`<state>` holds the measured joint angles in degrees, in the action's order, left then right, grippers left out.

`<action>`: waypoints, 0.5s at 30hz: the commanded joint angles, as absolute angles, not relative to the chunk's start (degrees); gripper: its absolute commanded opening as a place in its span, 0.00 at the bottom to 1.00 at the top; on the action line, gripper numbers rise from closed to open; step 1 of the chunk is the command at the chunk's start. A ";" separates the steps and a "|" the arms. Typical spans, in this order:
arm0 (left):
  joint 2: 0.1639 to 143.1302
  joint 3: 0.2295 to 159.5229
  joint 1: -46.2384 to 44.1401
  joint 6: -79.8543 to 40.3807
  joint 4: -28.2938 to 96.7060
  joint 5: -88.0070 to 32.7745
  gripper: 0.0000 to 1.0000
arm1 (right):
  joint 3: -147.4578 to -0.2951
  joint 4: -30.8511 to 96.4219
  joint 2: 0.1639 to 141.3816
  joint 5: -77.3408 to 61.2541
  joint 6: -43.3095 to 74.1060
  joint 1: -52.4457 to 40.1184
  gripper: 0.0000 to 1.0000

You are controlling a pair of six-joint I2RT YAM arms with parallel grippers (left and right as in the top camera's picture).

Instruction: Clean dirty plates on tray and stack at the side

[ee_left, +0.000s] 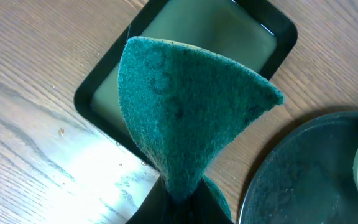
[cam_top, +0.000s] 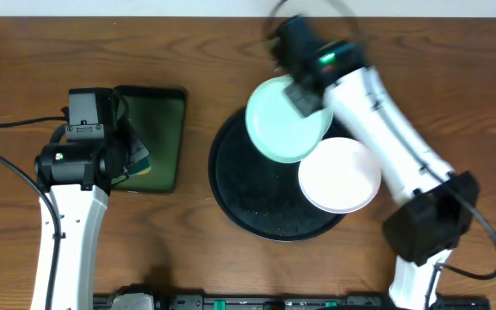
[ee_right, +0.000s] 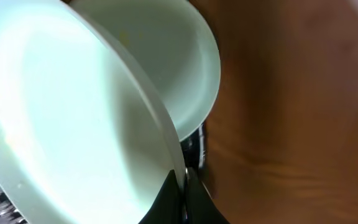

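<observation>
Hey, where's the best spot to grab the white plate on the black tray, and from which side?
Probably the rim where the white plate juts past the right edge of the black tray, since that part seems to hang free for a finger underneath. Come in low from the robot's right.

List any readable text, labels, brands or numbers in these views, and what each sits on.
No readable text in any view.
Green scouring pad: faint ring-like marks pressed into its upper left, too blurred to read as letters.
Right arm: a small green light, no lettering visible.
Mint plate, white plate, black tray, green tray: plain, no print.
</observation>
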<state>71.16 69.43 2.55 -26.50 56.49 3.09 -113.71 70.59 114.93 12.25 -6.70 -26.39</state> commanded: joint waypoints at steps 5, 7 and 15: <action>71.50 68.58 2.83 -25.52 56.29 3.18 0.07 | -113.49 71.96 115.44 -13.10 -4.43 -6.31 0.01; 71.50 68.58 2.83 -25.54 56.27 3.18 0.07 | -113.47 71.99 115.44 -13.08 -3.18 -1.02 0.01; 71.50 68.58 2.83 -25.54 56.27 3.18 0.07 | -110.78 68.36 115.44 -7.70 3.64 10.07 0.01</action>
